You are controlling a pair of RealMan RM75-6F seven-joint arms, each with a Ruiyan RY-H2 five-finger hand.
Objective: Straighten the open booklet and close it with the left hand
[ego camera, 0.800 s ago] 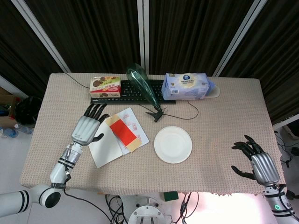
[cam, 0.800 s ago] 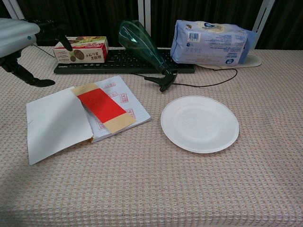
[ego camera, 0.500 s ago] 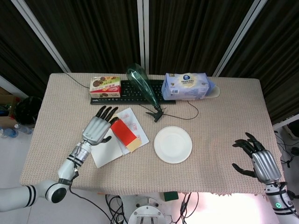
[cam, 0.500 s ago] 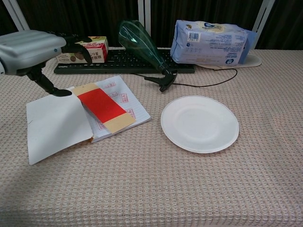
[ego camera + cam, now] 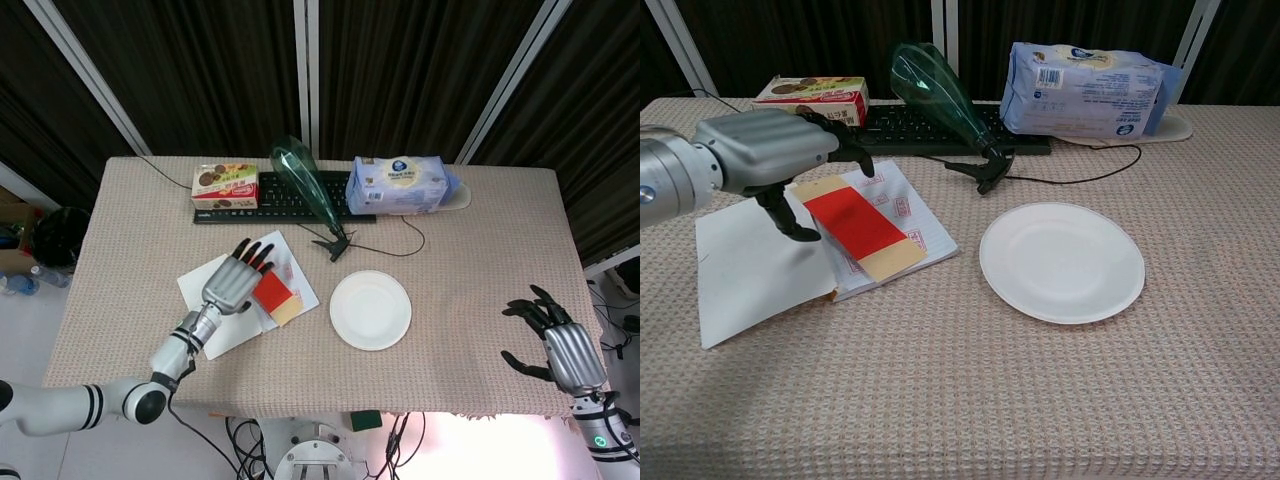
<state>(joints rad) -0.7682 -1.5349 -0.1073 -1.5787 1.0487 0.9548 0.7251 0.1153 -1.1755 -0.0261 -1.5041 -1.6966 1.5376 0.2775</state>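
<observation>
Dark ribbed curtains behind; below them a table (image 5: 480,260) under a beige woven cloth. Lying open and askew at front left: a thin white-paged booklet (image 5: 755,262) with a red-and-tan strip lying across its right half, blank left page toward the table's left edge. Hovering over the spine region: the silver left hand (image 5: 775,150), fingers spread and curved downward, thumb tip close to or just touching the blank page, nothing gripped. Far off at the front right corner: the right hand (image 5: 560,345), fingers apart, holding nothing. Near the booklet but apart from it: a round white paper plate (image 5: 1062,261). Further back: a black keyboard (image 5: 915,130), a dark green spray bottle (image 5: 945,100) lying on its side, a red-and-white snack box (image 5: 810,92), a blue-and-white soft pack (image 5: 1090,90).

Judged as the straightening step, barely begun: booklet not yet squared to the table edge, not yet closed. Called for next: fingers pressed flat on the pages, a turn to square the booklet, then one leaf hooked and folded over. Risk: thin paper sliding or creasing under the fingertips.
</observation>
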